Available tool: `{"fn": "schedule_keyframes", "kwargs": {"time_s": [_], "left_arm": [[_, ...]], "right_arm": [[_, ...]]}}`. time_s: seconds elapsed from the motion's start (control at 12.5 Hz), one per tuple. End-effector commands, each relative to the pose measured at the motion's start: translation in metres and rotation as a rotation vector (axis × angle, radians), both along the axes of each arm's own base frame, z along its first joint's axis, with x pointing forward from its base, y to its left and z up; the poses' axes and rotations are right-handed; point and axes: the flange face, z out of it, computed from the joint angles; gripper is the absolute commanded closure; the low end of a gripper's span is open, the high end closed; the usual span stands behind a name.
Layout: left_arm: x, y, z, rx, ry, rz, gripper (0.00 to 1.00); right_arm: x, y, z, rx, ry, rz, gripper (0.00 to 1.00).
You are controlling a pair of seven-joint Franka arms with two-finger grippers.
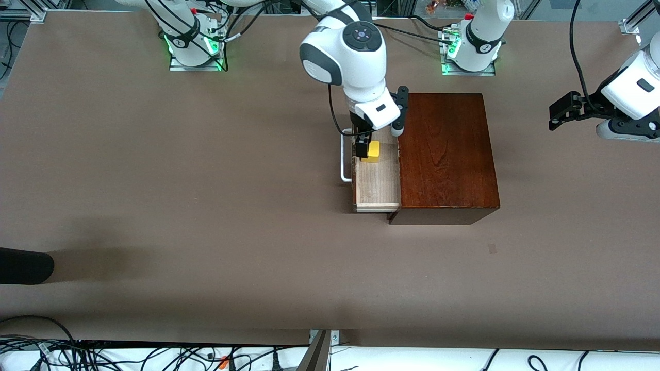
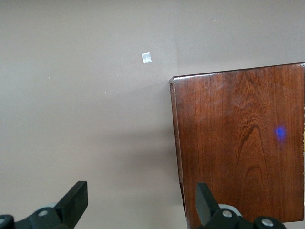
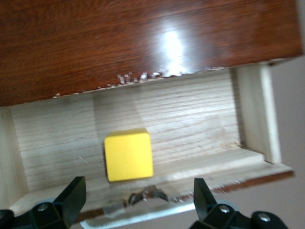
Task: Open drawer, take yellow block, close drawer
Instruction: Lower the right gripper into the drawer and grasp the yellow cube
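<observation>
The mahogany box (image 1: 446, 154) stands mid-table with its drawer (image 1: 376, 188) pulled out toward the right arm's end; the white handle (image 1: 343, 159) shows on its front. The yellow block (image 1: 370, 151) lies in the pale tray, near the middle of its length. My right gripper (image 1: 363, 146) is open and empty over the drawer's front edge, beside the block. In the right wrist view the block (image 3: 128, 155) lies on the tray floor (image 3: 190, 124), just past my gripper (image 3: 138, 191). My left gripper (image 1: 563, 112) waits open over bare table beside the box.
The left wrist view shows my open left gripper (image 2: 140, 193) above the table beside a corner of the box top (image 2: 238, 143). A small square mark (image 1: 492, 249) lies on the table nearer the front camera. A dark object (image 1: 26, 265) juts in at the table's edge.
</observation>
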Motion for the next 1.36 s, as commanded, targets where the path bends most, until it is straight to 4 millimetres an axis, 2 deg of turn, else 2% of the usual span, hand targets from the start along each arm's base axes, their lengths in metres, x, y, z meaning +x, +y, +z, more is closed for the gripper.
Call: {"fn": "schedule_keyframes", "kwargs": {"time_s": [0.0,0.56,0.88,0.96,1.12,1.2,1.28], "left_arm": [[-0.007,0.002,0.000,-0.005,0.014,-0.004,0.00],[-0.008,0.002,-0.001,-0.005,0.019,-0.004,0.00],[-0.008,0.002,-0.001,-0.005,0.019,-0.004,0.00],[-0.008,0.003,-0.001,-0.005,0.019,-0.002,0.00],[-0.008,0.004,-0.001,-0.004,0.024,-0.002,0.00],[-0.008,0.004,-0.001,-0.004,0.027,-0.001,0.00],[-0.008,0.004,-0.001,-0.004,0.027,-0.001,0.00]], "right_arm": [[-0.005,0.014,-0.011,-0.015,-0.036,0.036,0.00],[-0.010,0.023,-0.051,-0.032,-0.024,0.054,0.00],[-0.008,0.023,-0.062,-0.038,-0.039,0.061,0.00],[-0.007,0.023,-0.064,-0.045,-0.044,0.066,0.07],[-0.011,0.025,-0.068,-0.054,-0.050,0.072,0.62],[-0.010,0.025,-0.067,-0.051,-0.049,0.054,0.86],[-0.010,0.025,-0.065,-0.050,-0.049,0.044,1.00]]}}
